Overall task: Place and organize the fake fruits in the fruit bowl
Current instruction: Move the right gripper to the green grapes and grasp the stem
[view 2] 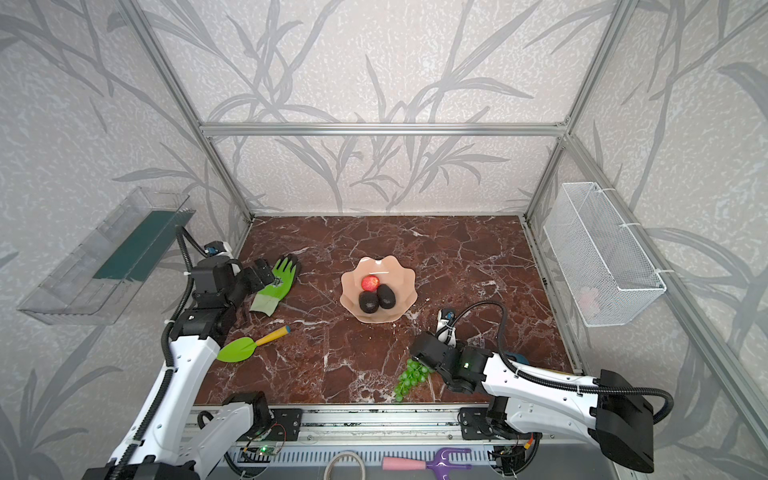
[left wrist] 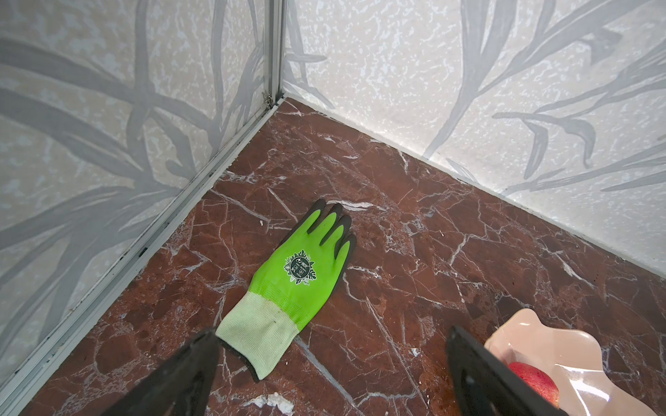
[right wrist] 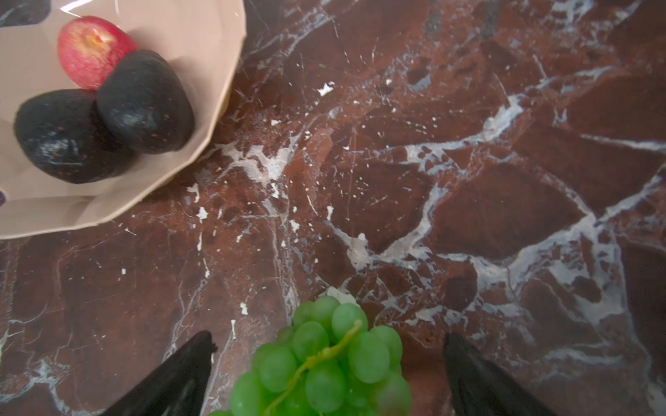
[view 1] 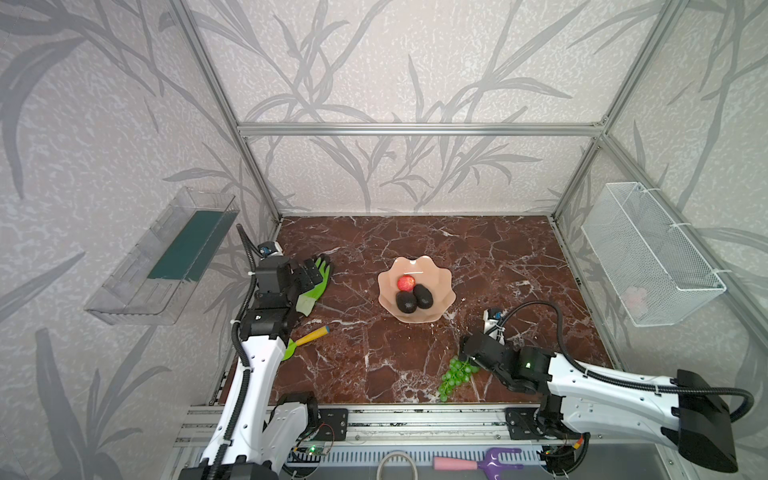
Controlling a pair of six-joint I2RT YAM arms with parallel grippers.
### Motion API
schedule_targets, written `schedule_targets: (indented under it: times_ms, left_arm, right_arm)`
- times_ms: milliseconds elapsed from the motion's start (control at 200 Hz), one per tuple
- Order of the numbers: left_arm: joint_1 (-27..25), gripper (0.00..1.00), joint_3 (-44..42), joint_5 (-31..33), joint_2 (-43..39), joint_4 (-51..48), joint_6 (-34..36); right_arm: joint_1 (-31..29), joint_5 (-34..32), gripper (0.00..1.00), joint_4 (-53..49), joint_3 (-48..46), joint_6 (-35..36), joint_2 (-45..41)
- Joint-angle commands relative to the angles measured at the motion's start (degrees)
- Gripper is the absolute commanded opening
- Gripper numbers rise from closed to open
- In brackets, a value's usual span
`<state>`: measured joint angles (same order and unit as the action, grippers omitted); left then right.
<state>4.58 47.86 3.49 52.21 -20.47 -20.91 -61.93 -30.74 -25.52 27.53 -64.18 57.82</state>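
In both top views the fruit bowl (view 1: pixel 417 316) sits about mid-worktop (view 1: pixel 519 257). It's carrying the red fruit (view 1: pixel 406 283), with two avocados (view 1: pixel 406 302) side by side and touching just in front of it. The grapes (view 1: pixel 453 378) lie outside the bowl, on the marble near the worktop's front edge, right of centre. The right gripper (view 1: pixel 466 356) hangs over the bunch's far end. The left gripper (view 1: pixel 309 271) is over by the left edge above a green glove (view 1: pixel 319 286), with a trowel (view 2: pixel 239 348) nearer the front.

Left wrist view: fingers (left wrist: pixel 180 381) spread wide, nothing between them, the glove's cuff just beyond.

Right wrist view: fingers wide here too, straddling the end of the grapes, a gap showing on each side.
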Motion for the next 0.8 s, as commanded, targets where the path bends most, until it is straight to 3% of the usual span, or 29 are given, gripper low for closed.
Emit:
schedule_targets:
  times_ms: [0, 475, 795]
  left_arm:
    - [0.4, 0.98, -0.5, -0.5, -0.7, 0.8, -0.5]
    - [0.5, 0.98, -0.6, -0.6, -0.9, 0.8, -0.5]
    - [0.4, 0.98, -0.6, -0.6, -1.0, 0.9, -0.5]
  right_arm:
    - [-0.5, -1.1, 0.99, 2.0, -1.6, -4.9, 0.6]
    - [-2.9, 1.6, 0.94, 10.1, -2.2, -9.7, 11.4]
    - [-3.7, 0.5, 0.66, 11.1, -1.4, -11.0, 15.0]
